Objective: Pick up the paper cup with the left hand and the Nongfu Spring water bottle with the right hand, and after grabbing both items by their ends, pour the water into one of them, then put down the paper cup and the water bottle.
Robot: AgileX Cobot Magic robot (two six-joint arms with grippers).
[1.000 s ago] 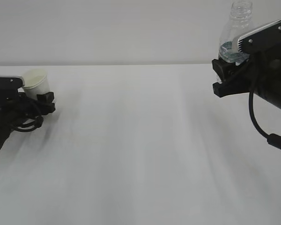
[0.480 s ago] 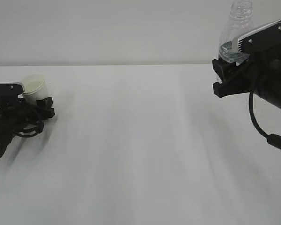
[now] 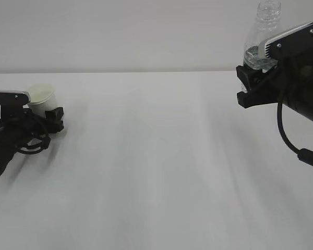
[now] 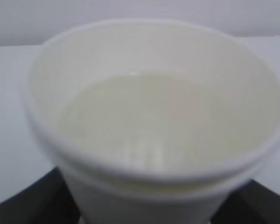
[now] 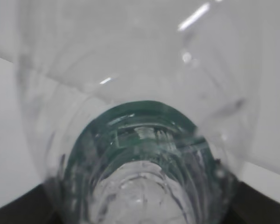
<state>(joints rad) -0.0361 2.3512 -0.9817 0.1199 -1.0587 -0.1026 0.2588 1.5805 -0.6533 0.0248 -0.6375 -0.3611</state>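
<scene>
White table (image 3: 161,172) meets a pale wall (image 3: 120,31); right end effector (image 3: 253,86) pinches the bottle (image 3: 261,36), left one holds the paper cup.

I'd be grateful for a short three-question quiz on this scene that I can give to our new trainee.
1. True or false: the paper cup lies tipped over at the far right of the exterior view.
2. Multiple choice: the Nongfu Spring water bottle is (A) lying on the table, (B) held up above the table in the right hand, (C) standing inside the cup.
3. Fill in: the bottle's neck has no ____ on it.

Key
1. False: it is upright at the far left, between the fingers of the left hand, low at the table.
2. B
3. cap
</scene>
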